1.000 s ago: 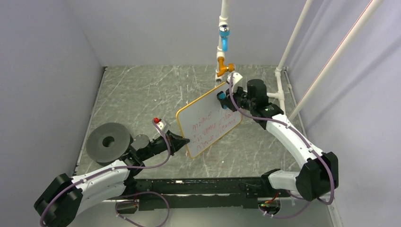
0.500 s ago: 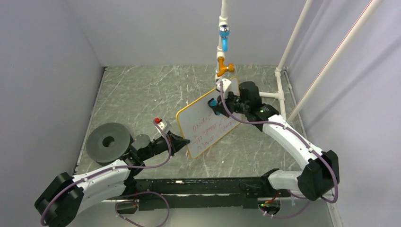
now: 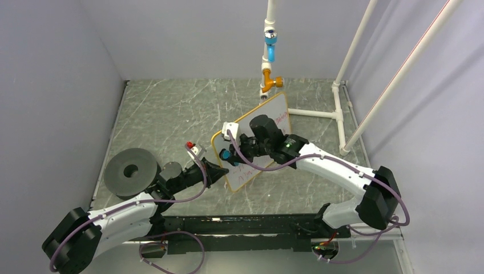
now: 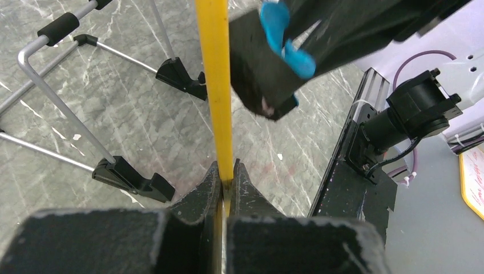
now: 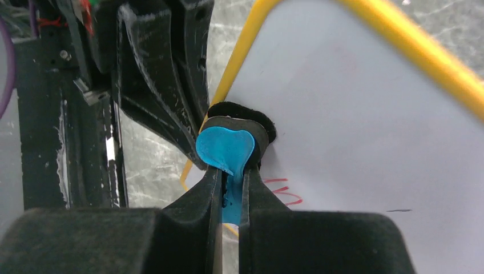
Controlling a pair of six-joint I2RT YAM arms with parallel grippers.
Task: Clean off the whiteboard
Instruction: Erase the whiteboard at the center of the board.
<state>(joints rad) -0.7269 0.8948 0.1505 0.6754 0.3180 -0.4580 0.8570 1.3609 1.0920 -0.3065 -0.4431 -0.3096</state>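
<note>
The flat white whiteboard with a thin yellow-orange frame [image 3: 278, 108] sits tilted over the centre of the grey marbled counter [image 3: 171, 108]. The left tool [image 4: 227, 171] is clamped on the near-left edge of the frame, with both fingers pressed against the yellow strip. The right tool [image 5: 231, 174] is clamped on the small blue-and-black eraser [image 5: 225, 145]. The eraser's black pad touches the white face near the board's left corner. Red handwriting shows at the far-right corner. A few red strokes lie just beside the eraser.
</note>
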